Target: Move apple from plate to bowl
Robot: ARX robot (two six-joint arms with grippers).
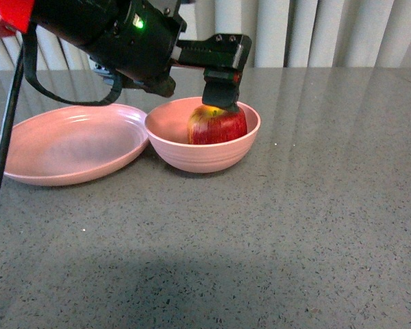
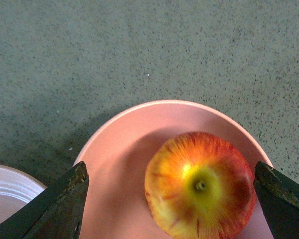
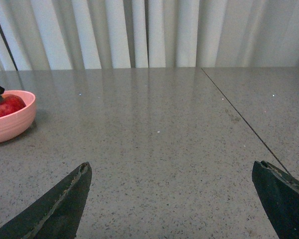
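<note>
Apple (image 1: 217,126) sits in the bowl (image 1: 192,154), plate (image 1: 68,147) beside it bare, left end effector (image 1: 221,103) released just above — only the retreat looks left!

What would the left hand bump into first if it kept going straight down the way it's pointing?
Most likely the apple. The left hand points down into the bowl, open, with the apple sitting between its fingers. How much gap remains above the apple is hard to judge.
</note>
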